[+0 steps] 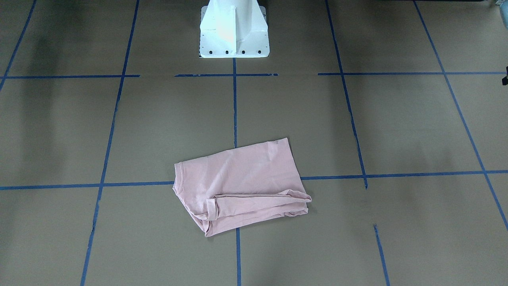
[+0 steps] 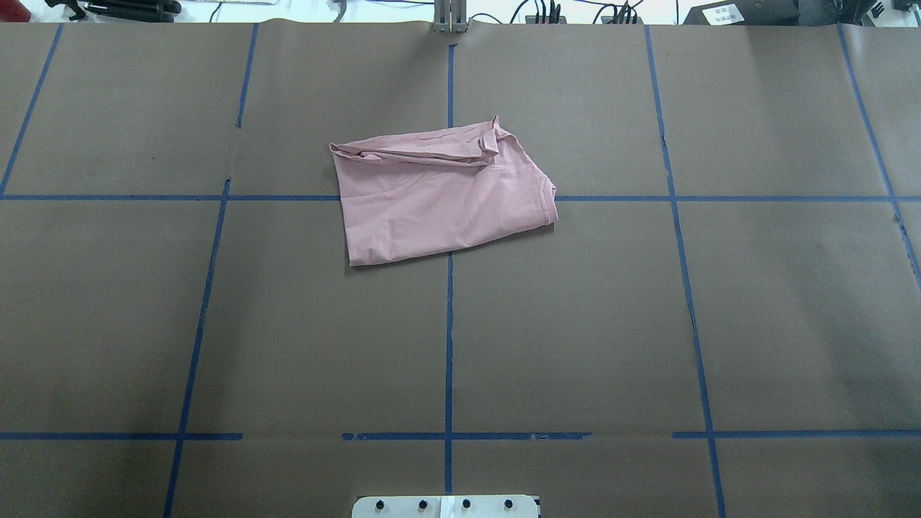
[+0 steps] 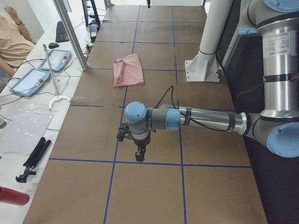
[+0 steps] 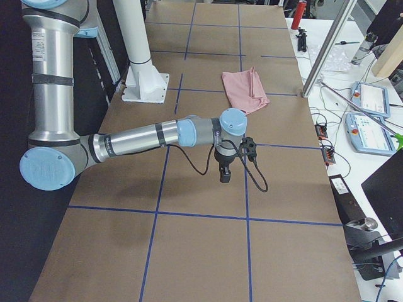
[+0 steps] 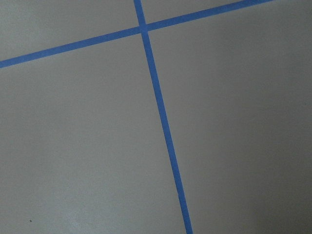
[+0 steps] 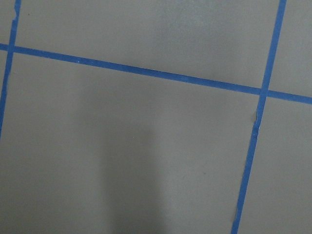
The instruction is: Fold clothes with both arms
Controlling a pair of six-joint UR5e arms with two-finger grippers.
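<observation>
Shirt placement first: the pink T-shirt [image 2: 439, 198] is lying in a rough folded rectangle on the table [image 2: 144, 324]. It sits right across the centre tape line [image 2: 449, 324], on the far side from the white pedestal [image 2: 446, 506]. Its long axis runs side to side across the robot's front, a bit tilted. The collar [image 2: 550, 205] points toward the robot's right, and a bunched sleeve fold runs along the far edge.

Both grippers are well apart from it. The left gripper [image 3: 140, 156] hangs over bare paper toward the table's left end, and the right gripper [image 4: 225, 175] does the same toward the right end. The shirt sits between them, so imo neither arm is clearly nearer.

Can't tell if either gripper's fingers are spread or closed. Only the side views catch the grippers, and the 2 wrist cams show just paper and tape. Any further fold would need both arms reaching inward and away from the base.
</observation>
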